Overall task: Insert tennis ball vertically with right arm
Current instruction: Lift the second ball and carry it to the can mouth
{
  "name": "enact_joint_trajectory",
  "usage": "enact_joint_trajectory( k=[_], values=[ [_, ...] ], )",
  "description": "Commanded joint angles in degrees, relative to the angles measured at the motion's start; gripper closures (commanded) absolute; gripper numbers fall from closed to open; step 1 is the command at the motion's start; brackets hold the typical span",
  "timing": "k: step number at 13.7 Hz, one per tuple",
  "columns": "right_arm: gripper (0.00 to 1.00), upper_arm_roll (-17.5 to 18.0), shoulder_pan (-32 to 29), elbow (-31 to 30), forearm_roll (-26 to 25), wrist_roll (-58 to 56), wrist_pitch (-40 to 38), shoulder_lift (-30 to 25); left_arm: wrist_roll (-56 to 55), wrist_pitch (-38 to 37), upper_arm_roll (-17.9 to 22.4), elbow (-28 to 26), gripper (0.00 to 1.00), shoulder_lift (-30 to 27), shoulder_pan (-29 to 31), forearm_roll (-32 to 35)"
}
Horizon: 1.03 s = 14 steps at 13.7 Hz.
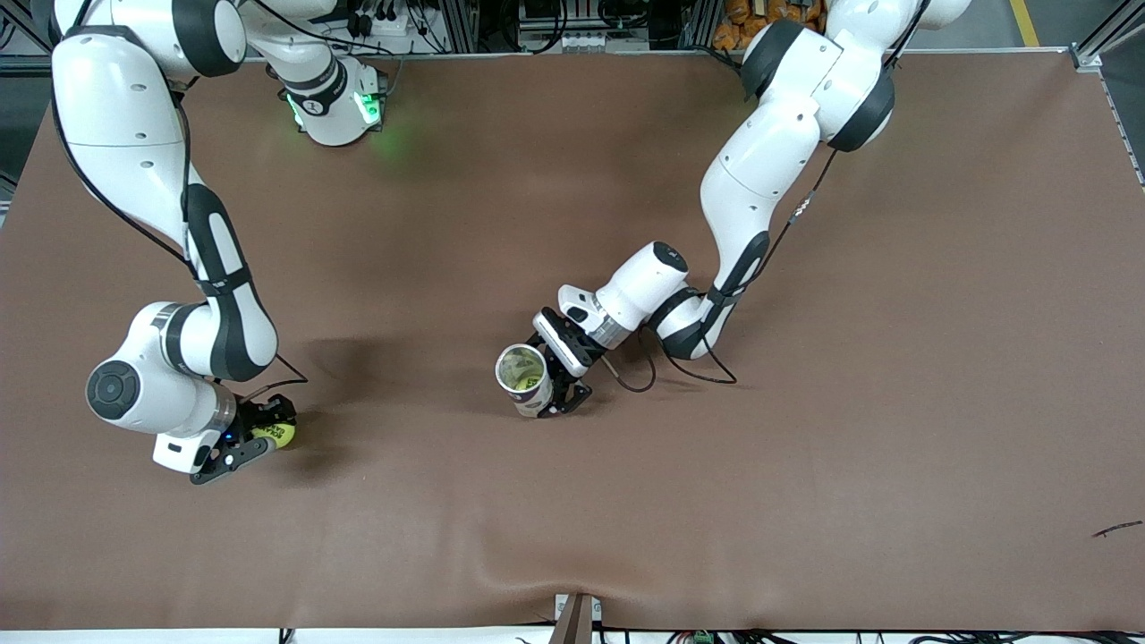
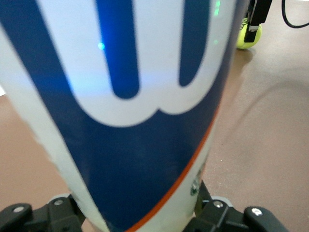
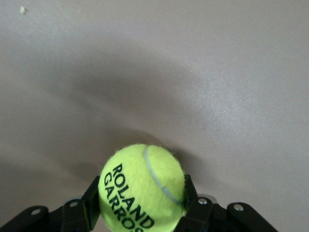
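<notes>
A yellow-green tennis ball point(image 1: 277, 435) marked ROLAND GARROS sits between the fingers of my right gripper point(image 1: 267, 437), low at the brown table, toward the right arm's end. In the right wrist view the ball point(image 3: 142, 186) fills the gripper point(image 3: 142, 205), a pad pressed on each side. My left gripper point(image 1: 553, 386) is shut on a white and blue ball can point(image 1: 526, 376) that stands with its open mouth up near the table's middle. The can point(image 2: 135, 96) fills the left wrist view, held in the gripper point(image 2: 140, 215). The ball also shows far off there point(image 2: 248, 37).
The brown table mat point(image 1: 805, 447) spreads wide around both grippers. A black cable point(image 1: 631, 380) loops on the mat beside the left wrist. A small dark scrap point(image 1: 1116, 529) lies near the front camera toward the left arm's end.
</notes>
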Motion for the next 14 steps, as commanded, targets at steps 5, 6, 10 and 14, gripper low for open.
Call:
enact_joint_trajectory(
  k=[5, 6, 10, 14],
  values=[
    [0.65, 1.4, 1.9, 7.6, 10.5, 15.2, -19.8, -7.1, -0.2, 0.8, -0.4, -0.6, 0.15, -0.4, 0.3, -0.1],
    [0.65, 1.7, 3.1, 9.2, 10.5, 21.2, -22.5, -8.1, -0.2, 0.8, -0.4, -0.6, 0.15, -0.4, 0.3, -0.1],
    [0.65, 1.9, 10.1, 15.5, 11.1, 47.5, -32.3, -11.3, -0.2, 0.8, -0.4, -0.8, 0.15, -0.4, 0.3, -0.1],
    [0.64, 2.6, 14.3, 18.7, 20.0, 69.7, -32.7, -11.3, -0.1, 0.8, -0.3, -0.8, 0.15, -0.4, 0.3, 0.0]
  ],
)
